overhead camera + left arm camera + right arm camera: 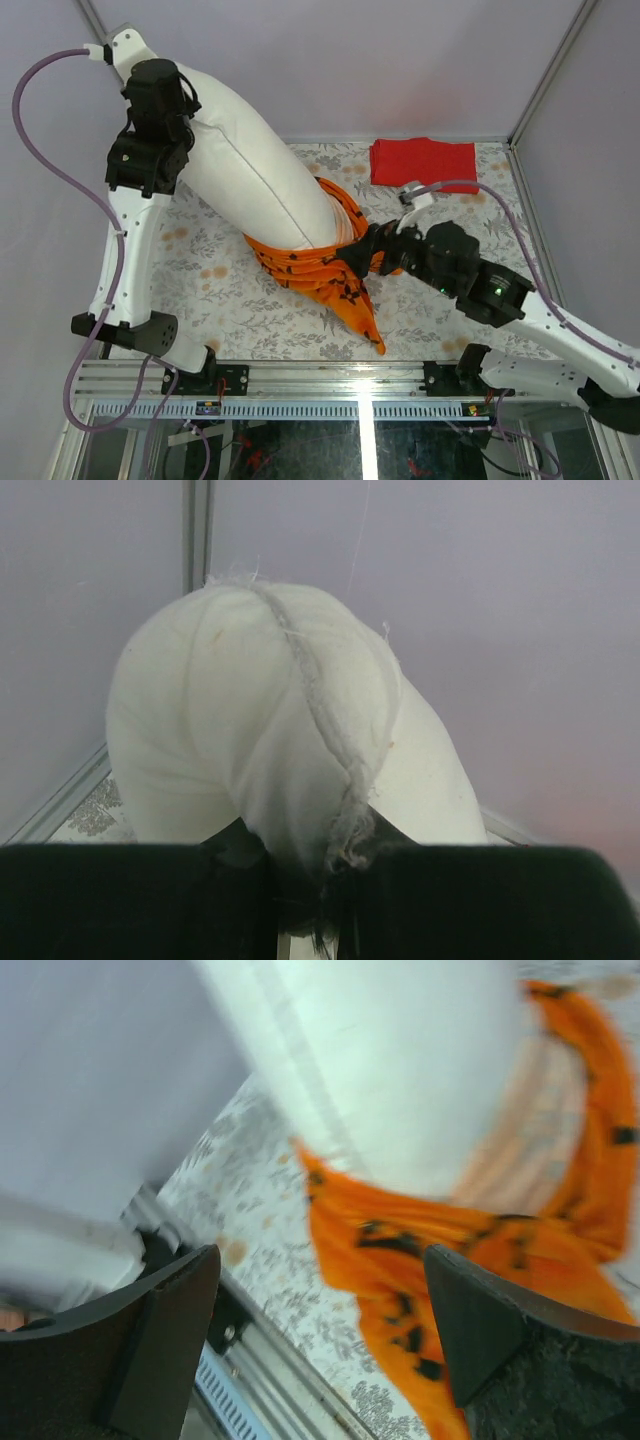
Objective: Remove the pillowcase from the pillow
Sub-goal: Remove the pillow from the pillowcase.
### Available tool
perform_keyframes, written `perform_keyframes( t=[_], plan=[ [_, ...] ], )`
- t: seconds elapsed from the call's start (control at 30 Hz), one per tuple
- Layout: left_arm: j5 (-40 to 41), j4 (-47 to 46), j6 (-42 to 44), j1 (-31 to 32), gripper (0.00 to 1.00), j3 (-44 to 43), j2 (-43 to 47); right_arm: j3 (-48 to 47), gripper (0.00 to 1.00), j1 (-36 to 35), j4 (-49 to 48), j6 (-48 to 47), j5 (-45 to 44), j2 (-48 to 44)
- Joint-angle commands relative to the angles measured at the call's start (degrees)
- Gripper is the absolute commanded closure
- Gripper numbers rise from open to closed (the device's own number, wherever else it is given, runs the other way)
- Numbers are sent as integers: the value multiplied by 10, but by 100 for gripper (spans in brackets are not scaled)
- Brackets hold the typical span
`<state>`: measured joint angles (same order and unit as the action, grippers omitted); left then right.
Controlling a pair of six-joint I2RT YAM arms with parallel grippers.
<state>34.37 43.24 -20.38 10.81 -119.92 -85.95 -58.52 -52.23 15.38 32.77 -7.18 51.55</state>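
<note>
While left tool [320, 868] pinches pillow [250, 165], pillowcase [310, 265] sheathes its other end — right tool [320, 1290] seemingly gapes empty.

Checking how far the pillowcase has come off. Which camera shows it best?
The top external view: the whole pillowcase is bunched around one end of the pillow. The right wrist view shows a blurred part; the left wrist view shows none.

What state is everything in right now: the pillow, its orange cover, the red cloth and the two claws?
Pillow: mostly bare, one end lifted, the other end inside the pillowcase.
Pillowcase: bunched around the pillow's low end, not yet off.
Red cloth: folded, lying flat.
Left gripper: shut on the pillow's raised end.
Right gripper: open, next to the pillowcase, holding nothing.
</note>
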Motion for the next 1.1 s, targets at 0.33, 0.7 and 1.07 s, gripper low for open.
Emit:
perform_keyframes(
  t=[0.33,0.7,1.07],
  plan=[
    [86,-59,38,79,100,-30,-44,-95,14,-239,-197,-184,62,249],
    [78,-63,28,89,100,8,0,-98,1,-225,-189,-283,-149,376],
    [68,-93,47,90,100,51,34,32,100,-195,-101,-107,-122,451]
  ],
)
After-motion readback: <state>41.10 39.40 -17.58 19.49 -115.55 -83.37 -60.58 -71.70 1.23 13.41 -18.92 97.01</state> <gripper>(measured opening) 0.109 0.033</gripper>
